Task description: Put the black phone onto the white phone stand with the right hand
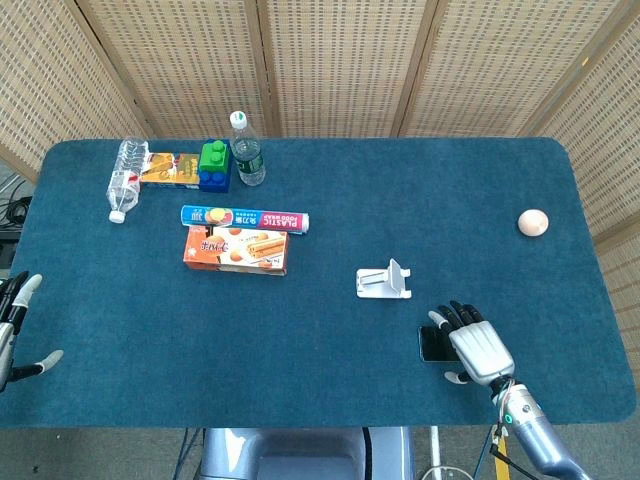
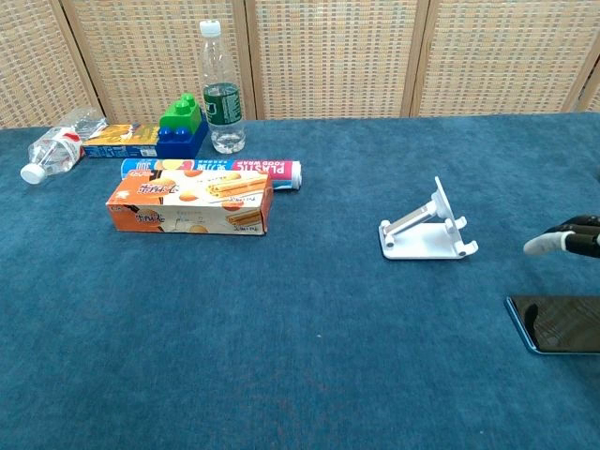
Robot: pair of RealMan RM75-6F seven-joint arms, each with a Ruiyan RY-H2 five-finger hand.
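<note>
I have the right hand (image 1: pixel 472 345) over the black phone (image 1: pixel 436 345), fingers spread apart and nothing gripped — in the chest view only its fingertips (image 2: pixel 542 245) show at the right edge, above the phone (image 2: pixel 558 324). The phone lies flat on the tabletop (image 1: pixel 330 360) near the front edge, toward the right side. The white phone stand (image 1: pixel 384 282) sits just behind and to the left of it, apart from it and unloaded. My left hand (image 1: pixel 14 330) hangs at the front-left edge of the tabletop, fingers apart, holding nothing. Toward the back-left corner lie a biscuit box (image 1: pixel 235 249), a plastic wrap box (image 1: pixel 243 217) and two bottles — one upright (image 1: pixel 245 150), one on its side (image 1: pixel 125 178).
</note>
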